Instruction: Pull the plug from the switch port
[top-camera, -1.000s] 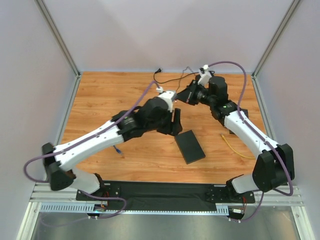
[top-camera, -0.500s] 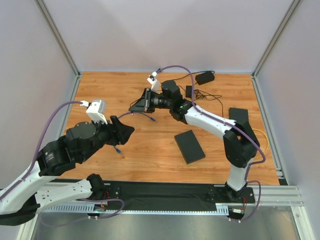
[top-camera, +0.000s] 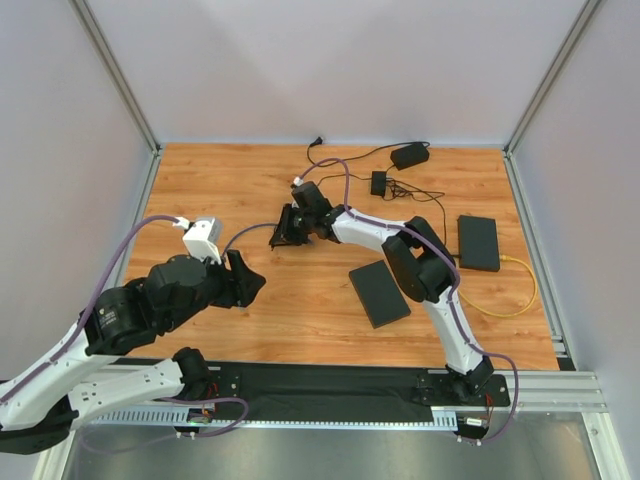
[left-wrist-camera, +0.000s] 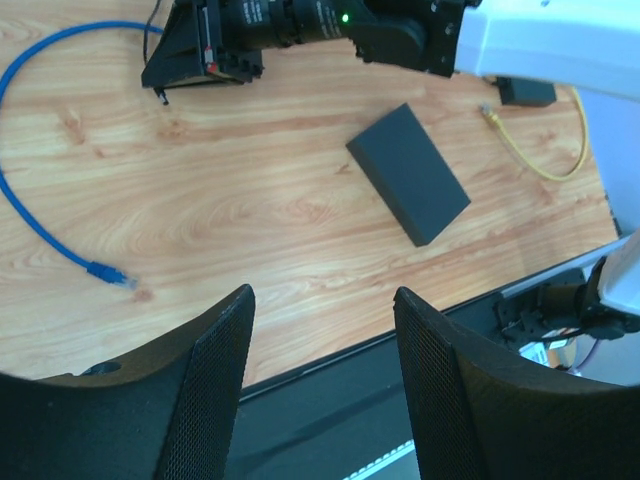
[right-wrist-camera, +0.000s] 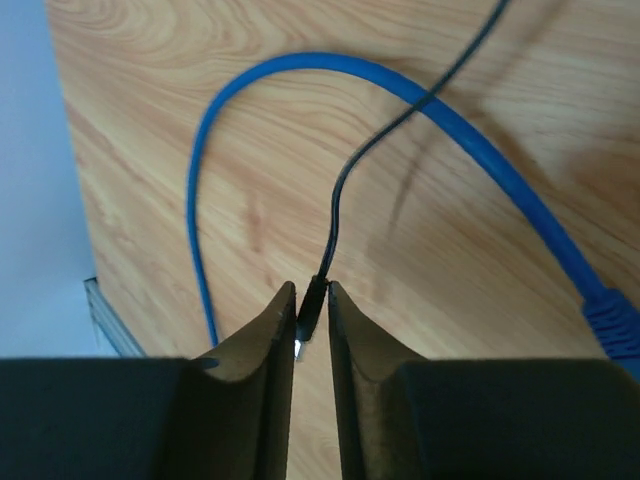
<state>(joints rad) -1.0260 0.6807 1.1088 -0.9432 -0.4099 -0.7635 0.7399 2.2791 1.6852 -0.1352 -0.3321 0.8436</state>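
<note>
Plug (right-wrist-camera: 310, 306), on black lead (right-wrist-camera: 338, 195), between fingertips of right gripper (right-wrist-camera: 311, 292)

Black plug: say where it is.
In the right wrist view the black plug sits mid-frame between the fingertips of the right gripper, near the blue cable.

Wood bench (top-camera: 220, 190) under my arms. Black slab (top-camera: 380, 293) lies flat near the middle, set at an angle. Switch (top-camera: 478, 242) lies flat toward the right side. Yellow cable (top-camera: 527, 295) loops near it, one end just beside it. Adapter (top-camera: 409, 155) and small box (top-camera: 380, 183) sit at the far side. Blue cable (left-wrist-camera: 30, 215) curves across the left half, its plug end loose on the wood. Thin black cord (right-wrist-camera: 338, 200) crosses over it.
</note>
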